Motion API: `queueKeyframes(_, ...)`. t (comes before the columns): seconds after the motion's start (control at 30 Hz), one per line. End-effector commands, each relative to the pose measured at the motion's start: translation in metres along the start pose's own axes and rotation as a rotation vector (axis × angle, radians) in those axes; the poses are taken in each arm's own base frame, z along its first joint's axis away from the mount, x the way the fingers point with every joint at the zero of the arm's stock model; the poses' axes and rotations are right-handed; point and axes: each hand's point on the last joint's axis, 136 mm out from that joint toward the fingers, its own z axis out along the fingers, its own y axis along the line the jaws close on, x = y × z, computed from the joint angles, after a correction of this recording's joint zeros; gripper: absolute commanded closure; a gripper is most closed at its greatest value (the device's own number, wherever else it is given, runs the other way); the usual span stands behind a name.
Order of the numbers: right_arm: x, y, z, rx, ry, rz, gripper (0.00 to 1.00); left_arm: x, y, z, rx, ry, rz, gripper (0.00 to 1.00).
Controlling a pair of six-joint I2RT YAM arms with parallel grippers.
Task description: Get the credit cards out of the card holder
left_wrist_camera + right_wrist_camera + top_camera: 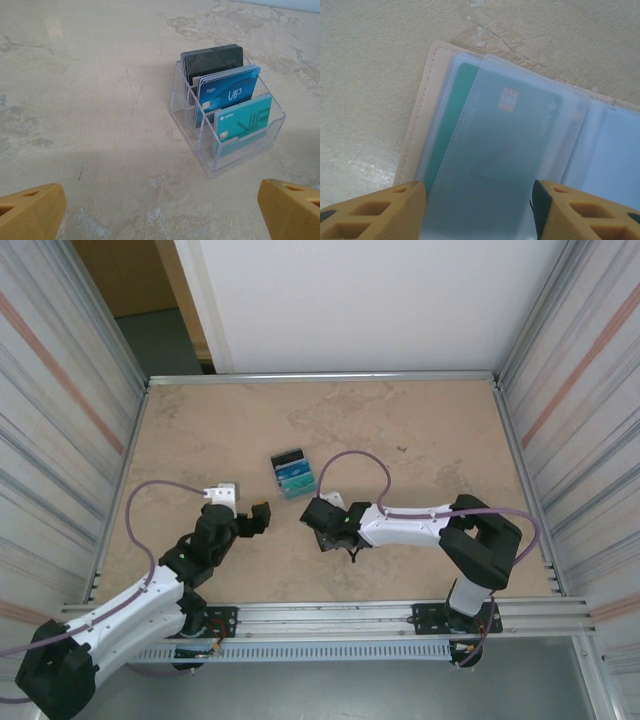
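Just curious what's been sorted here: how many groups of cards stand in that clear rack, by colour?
Black group: 1
Blue group: 1
Teal group: 1
Total: 3

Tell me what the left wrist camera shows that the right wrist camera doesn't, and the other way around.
Left wrist view: a clear rack stands on the table, with black cards, a blue card and a teal card upright in its slots.
Right wrist view: the card holder lies open, with a green chip card inside a clear sleeve.
Shared: the mottled beige table surface, and an open gripper with yellow fingers at the bottom edge, the left gripper in one and the right gripper in the other.
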Motion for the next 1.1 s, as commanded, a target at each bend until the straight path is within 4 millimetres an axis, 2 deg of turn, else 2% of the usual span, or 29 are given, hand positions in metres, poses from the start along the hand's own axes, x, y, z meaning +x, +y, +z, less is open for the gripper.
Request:
queueKeyframes(0.0,0.006,-0.002,0.007,-0.008,0.026,0.044,0.41,-0.008,0.002,-0.001,-0.022,-0.023,-0.021,0.01)
queueKeyframes(0.27,0.017,-0.01,0.015,-0.008,0.067,0.067,0.43,-0.009,-0.001,-0.001,-0.01,-0.017,-0.009,0.01)
queueKeyframes(0.53,0.026,-0.016,0.023,-0.015,0.108,0.086,0.53,-0.018,-0.008,-0.003,0.0,-0.025,0.039,0.01)
queueKeyframes(0.9,0.02,-0.017,0.01,-0.164,0.082,0.141,0.68,-0.024,-0.031,-0.002,0.007,-0.032,0.151,0.01)
queueKeyframes(1.07,0.019,-0.013,0.003,-0.215,0.064,0.101,0.71,-0.028,-0.038,-0.001,0.019,-0.04,0.155,0.01)
